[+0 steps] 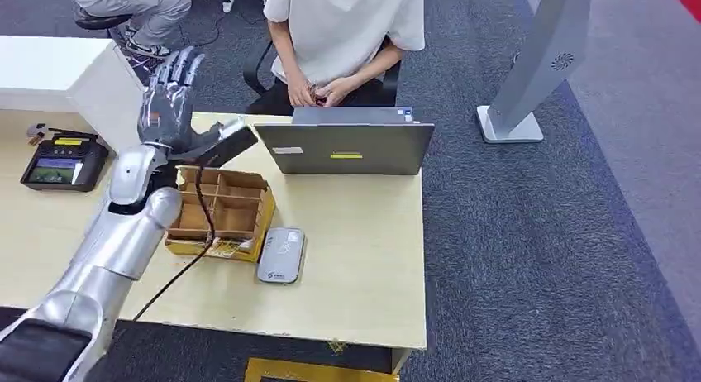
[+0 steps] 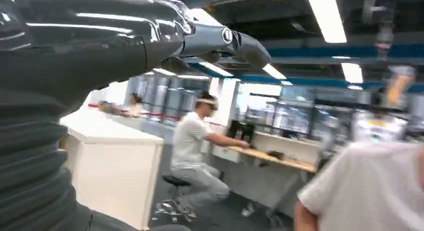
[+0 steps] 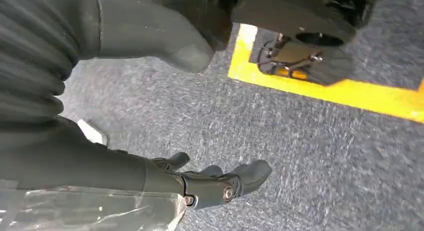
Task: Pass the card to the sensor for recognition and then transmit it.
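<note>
Card (image 1: pixel 234 144): not seen in left hand.
Left hand (image 1: pixel 171 101): raised over the table, fingers spread and pointing up; no card seen in its grip.
Box (image 1: pixel 221 212): open cardboard w/ dividers, on the table under the left arm.
Sensor (image 1: pixel 281 255): grey card reader, flat on the table, just beside the box's right side.
Laptop (image 1: pixel 347 146): open, lid back toward robot, at far edge.
Person (image 1: pixel 343 26): white shirt, seated behind laptop, hands together.
Terminal (image 1: pixel 62 163): black, at far left of the table.
Right hand (image 3: pixel 210 183): hangs over grey carpet, fingers loosely curled, holding nothing.
</note>
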### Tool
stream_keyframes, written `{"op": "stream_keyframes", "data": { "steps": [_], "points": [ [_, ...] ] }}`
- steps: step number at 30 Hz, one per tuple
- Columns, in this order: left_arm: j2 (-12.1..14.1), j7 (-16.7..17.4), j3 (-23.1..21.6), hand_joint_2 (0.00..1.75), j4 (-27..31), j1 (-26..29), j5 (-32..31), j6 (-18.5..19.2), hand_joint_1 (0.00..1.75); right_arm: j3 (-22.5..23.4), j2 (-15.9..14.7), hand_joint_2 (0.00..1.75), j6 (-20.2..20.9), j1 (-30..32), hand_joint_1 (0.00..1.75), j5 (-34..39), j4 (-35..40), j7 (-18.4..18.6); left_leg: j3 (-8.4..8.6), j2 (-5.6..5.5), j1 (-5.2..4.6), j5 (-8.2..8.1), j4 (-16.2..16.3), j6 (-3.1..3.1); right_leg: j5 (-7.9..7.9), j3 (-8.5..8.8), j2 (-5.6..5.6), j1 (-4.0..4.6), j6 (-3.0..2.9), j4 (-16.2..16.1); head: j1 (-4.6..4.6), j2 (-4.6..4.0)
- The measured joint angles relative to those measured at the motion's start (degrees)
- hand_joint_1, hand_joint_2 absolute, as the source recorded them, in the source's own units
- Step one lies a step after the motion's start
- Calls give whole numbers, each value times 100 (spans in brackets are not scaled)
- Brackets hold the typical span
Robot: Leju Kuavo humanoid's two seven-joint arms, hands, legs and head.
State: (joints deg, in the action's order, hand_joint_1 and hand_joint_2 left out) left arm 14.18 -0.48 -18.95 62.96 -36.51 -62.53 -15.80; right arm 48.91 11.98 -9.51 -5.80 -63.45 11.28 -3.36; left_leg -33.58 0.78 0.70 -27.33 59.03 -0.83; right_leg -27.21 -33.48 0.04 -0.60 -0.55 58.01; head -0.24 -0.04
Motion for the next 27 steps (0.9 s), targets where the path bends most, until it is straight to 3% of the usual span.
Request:
{"op": "stream_keyframes", "data": {
  "steps": [3,7,14,22,27],
  "points": [
    [223,118,-107,175,1153,1101,-125,-15,0,90,0,175,-51,118,0,64,0,-75,0,15,3,-14,0,-1,-13,-10,16,1,-2,-5,-6,0],
    [424,160,-151,175,1844,1633,-114,15,0,160,0,175,-57,146,0,68,0,-70,-8,-2,4,-15,-1,-1,-19,-10,1,1,4,-5,-4,0],
    [558,118,-177,175,2261,1843,-90,66,0,204,0,175,-68,146,0,79,0,-62,-4,0,3,-9,-1,2,-12,-1,0,0,2,-3,-2,0],
    [750,-162,-199,175,3194,3137,-394,-306,0,322,0,175,-149,159,0,168,0,-73,-1,4,2,-21,-1,5,-25,-2,3,0,8,-5,-4,0],
    [853,-267,-234,175,3502,3555,-514,-328,0,346,0,175,-199,157,0,136,0,-88,-2,2,2,-24,-1,8,-25,-1,1,0,8,-5,-2,0]
  ]
}}
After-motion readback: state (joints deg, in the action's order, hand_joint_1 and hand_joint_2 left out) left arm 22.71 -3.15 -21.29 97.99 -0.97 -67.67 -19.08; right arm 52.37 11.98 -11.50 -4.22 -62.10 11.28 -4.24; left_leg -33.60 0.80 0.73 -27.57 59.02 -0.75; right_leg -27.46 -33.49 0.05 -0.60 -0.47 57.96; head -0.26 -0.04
